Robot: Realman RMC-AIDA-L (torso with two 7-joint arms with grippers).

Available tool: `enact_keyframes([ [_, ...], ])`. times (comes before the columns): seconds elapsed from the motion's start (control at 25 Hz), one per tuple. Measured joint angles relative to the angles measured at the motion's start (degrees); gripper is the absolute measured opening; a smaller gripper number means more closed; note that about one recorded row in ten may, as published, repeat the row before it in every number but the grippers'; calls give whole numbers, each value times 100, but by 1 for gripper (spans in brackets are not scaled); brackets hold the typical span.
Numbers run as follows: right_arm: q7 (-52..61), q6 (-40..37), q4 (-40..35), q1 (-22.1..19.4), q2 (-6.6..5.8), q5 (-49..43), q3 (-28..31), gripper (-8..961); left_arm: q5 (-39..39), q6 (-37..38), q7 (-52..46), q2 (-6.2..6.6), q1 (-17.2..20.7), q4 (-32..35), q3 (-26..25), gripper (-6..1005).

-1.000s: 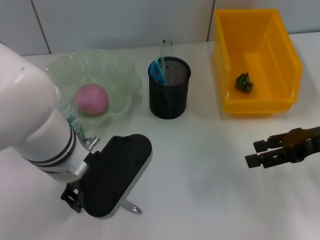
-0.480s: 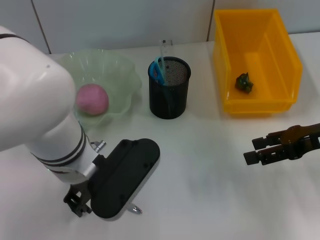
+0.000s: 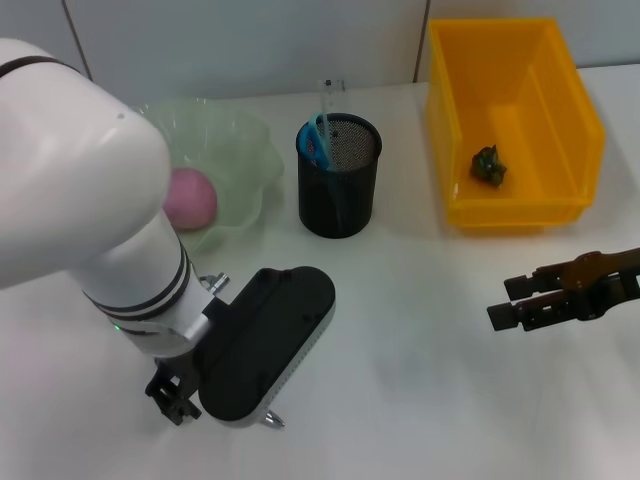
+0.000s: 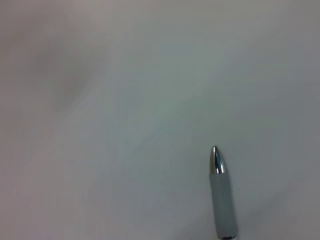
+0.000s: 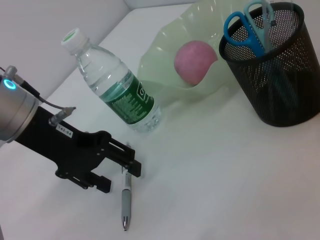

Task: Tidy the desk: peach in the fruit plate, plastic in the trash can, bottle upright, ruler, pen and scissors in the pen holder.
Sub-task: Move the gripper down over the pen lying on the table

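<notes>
The silver pen (image 5: 125, 200) lies on the white desk, its tip (image 3: 270, 420) showing from under my left arm. My left gripper (image 5: 120, 177) is open and low over the pen's back end, a finger on either side. The pen's tip (image 4: 218, 190) shows low in the left wrist view. The clear bottle (image 5: 114, 89) stands upright behind it. The pink peach (image 3: 192, 198) rests in the green fruit plate (image 3: 245, 150). Blue scissors (image 3: 316, 140) and the clear ruler (image 3: 328, 98) stand in the black mesh pen holder (image 3: 340, 185). Green plastic (image 3: 488, 165) lies in the yellow trash can (image 3: 450, 120). My right gripper (image 3: 508, 303) hovers open at the right.
My bulky white left arm (image 3: 90, 200) hides the bottle and part of the plate in the head view. A tiled wall (image 3: 250, 40) rises behind the desk.
My left arm has swung to the right and nearer the pen holder, covering more of the plate. The right gripper held still.
</notes>
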Motion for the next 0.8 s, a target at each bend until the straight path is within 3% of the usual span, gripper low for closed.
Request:
enact_keyframes([
  [0.8, -35, 7, 1, 10, 50, 2, 9, 839, -72, 92, -72, 4, -226, -288, 17, 694],
])
